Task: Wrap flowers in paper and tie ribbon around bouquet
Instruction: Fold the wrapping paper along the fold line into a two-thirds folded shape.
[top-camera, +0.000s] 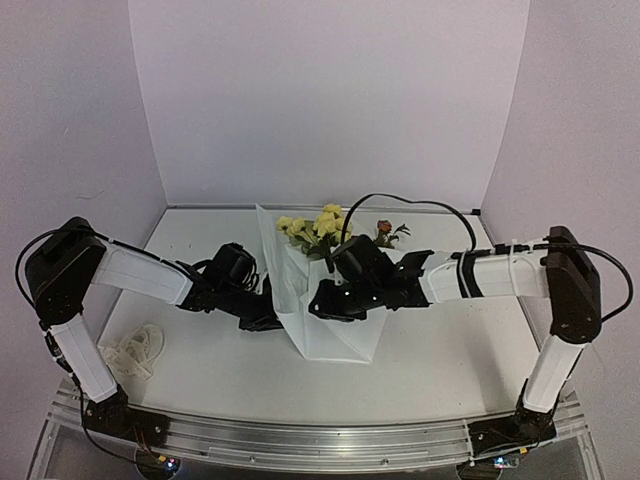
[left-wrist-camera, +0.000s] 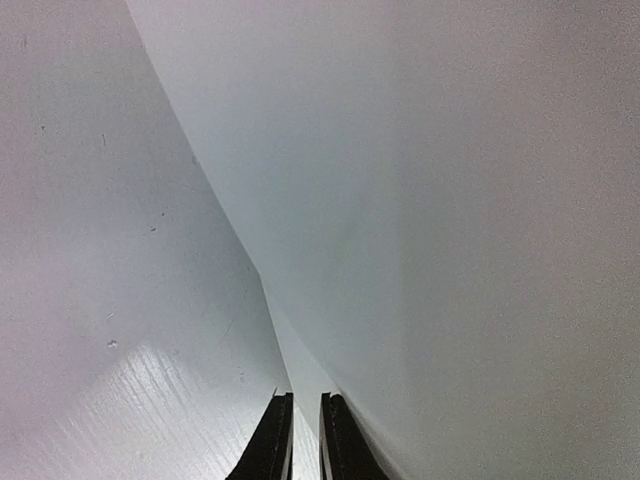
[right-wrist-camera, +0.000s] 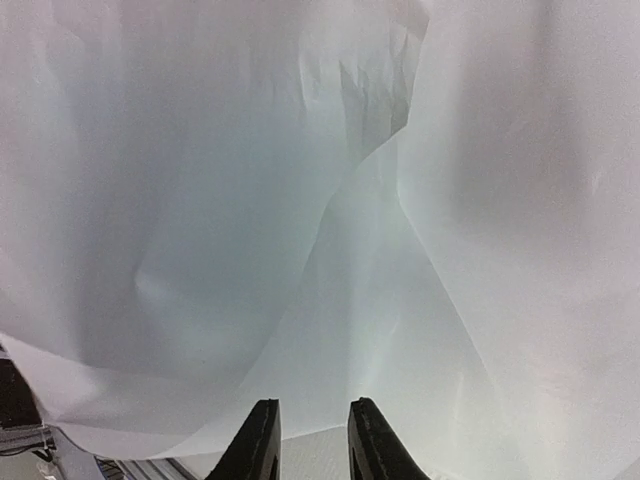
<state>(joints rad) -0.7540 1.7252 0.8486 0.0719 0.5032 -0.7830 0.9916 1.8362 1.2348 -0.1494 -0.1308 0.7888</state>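
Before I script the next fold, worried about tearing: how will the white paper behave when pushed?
Probably floppy: the paper bends in soft curves in the right wrist view. Likely light: one edge stands upright beside the flowers. Its visible folds suggest it creases easily.

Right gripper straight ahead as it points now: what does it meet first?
The paper: its draped sheet fills the view ahead of the right gripper, though how near is hard to judge.

Yellow flowers (top-camera: 318, 226) poke above the folded white paper (top-camera: 340, 335); the cream ribbon (top-camera: 135, 350) lies well left.
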